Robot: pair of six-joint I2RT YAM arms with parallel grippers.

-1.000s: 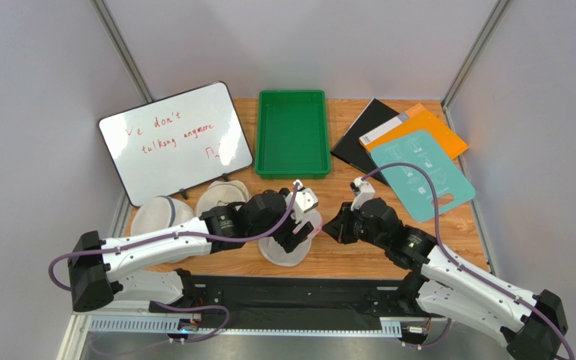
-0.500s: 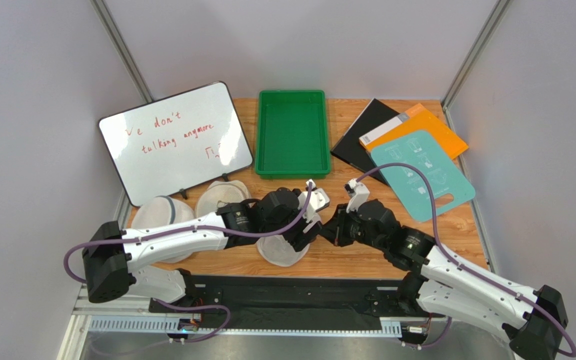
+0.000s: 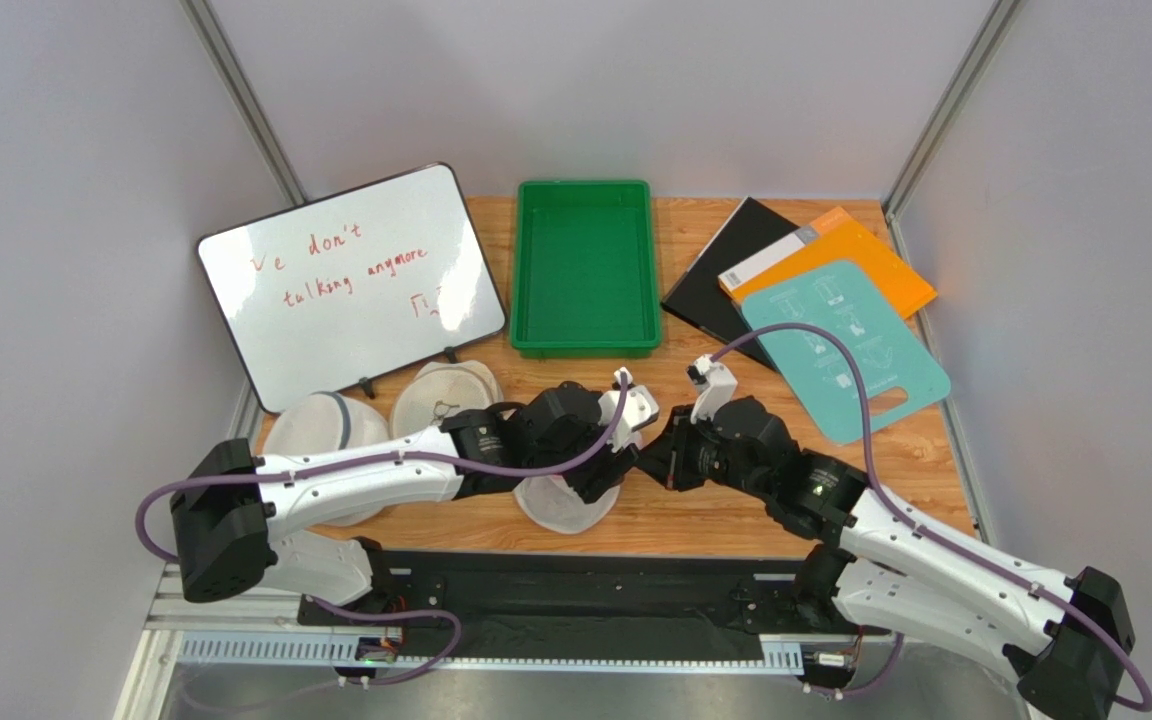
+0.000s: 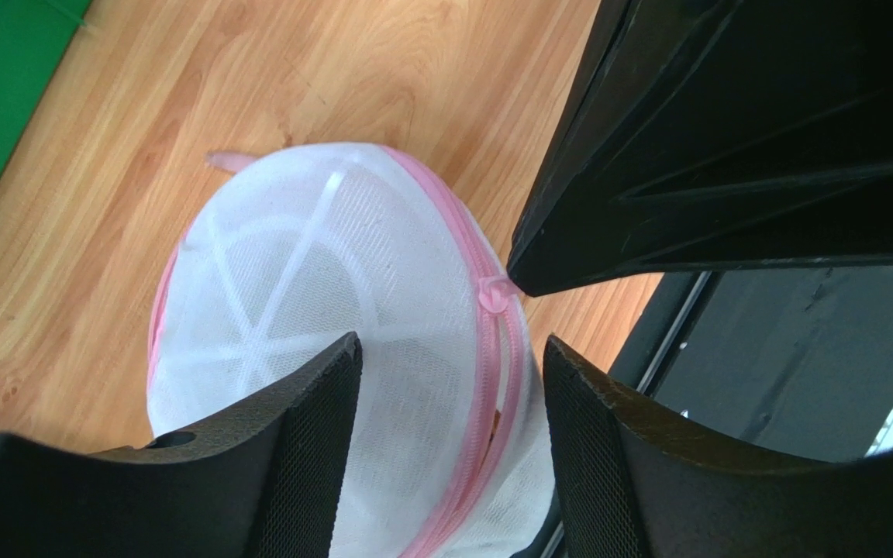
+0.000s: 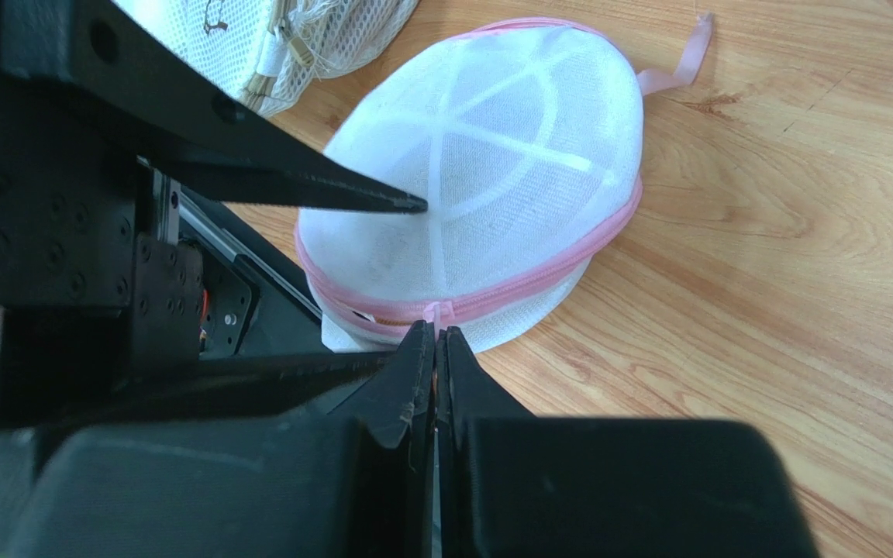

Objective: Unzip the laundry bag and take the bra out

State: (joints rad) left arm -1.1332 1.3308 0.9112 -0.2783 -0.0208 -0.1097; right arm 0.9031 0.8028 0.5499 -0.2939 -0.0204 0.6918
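Observation:
The laundry bag (image 3: pixel 567 506), a white mesh dome with pink trim, sits at the table's near edge. In the left wrist view my left gripper (image 4: pixel 451 349) is open, with its fingers on either side of the bag (image 4: pixel 323 302). The pink zipper (image 4: pixel 498 372) runs between them, and a sliver of brown shows through a small gap in it. My right gripper (image 5: pixel 435 331) is shut on the pink zipper pull (image 5: pixel 434 312) at the bag's (image 5: pixel 498 151) near side. From above, the left gripper (image 3: pixel 608 468) and the right gripper (image 3: pixel 654 455) meet over the bag. The rest of the bra is hidden.
Two whitish mesh bags (image 3: pixel 324 428) (image 3: pixel 447 393) lie left of the arms. A whiteboard (image 3: pixel 349 278), a green tray (image 3: pixel 587 267) and a teal board (image 3: pixel 838 345) on orange and black folders stand further back. The black base rail (image 3: pixel 582 578) runs just below the bag.
My left gripper has shifted right over the bag. My right gripper has barely moved, its tips still at the bag's zipper pull. The bag has stayed in place.

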